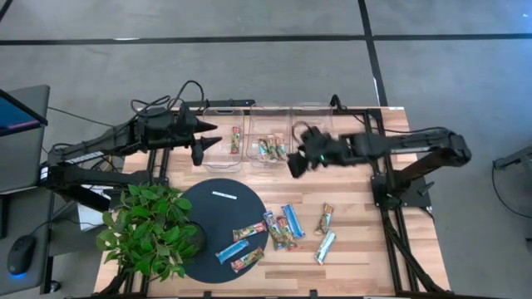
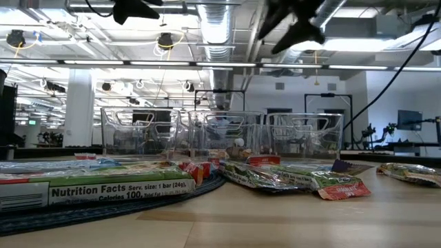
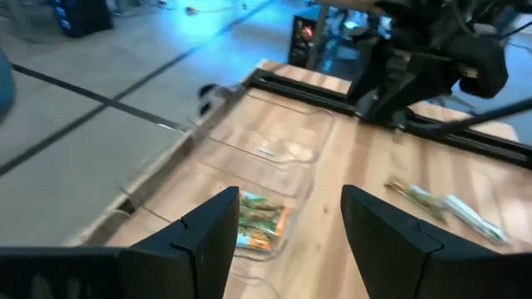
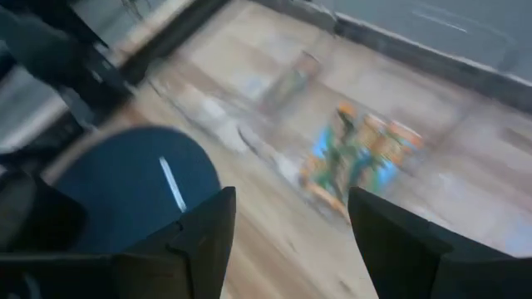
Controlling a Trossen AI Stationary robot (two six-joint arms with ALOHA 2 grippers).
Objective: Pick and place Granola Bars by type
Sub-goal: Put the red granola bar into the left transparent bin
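Counter (image 1: 357,266): unsorted Granola Bars (image 1: 278,232) are clustered at lower centre; neighbours could be nudged during a pick.
Bins (image 1: 270,133): sorted bars at upper centre; types could be mixed.
Right gripper (image 1: 296,165): jaws released, empty, centre frame.
Left gripper (image 1: 204,143): jaws released, empty, upper left.

Both arms hang above the far side of the table (image 1: 366,249), each reaching in from its own edge toward the middle. The left gripper (image 1: 205,143) sits at the end of a nearly level arm, fingers (image 3: 208,241) partly open with nothing between them. The right gripper (image 1: 298,162) is a little nearer the table's centre, its forearm stretched across from the right edge, wrist tipped downward, fingers (image 4: 407,249) parted too and empty.
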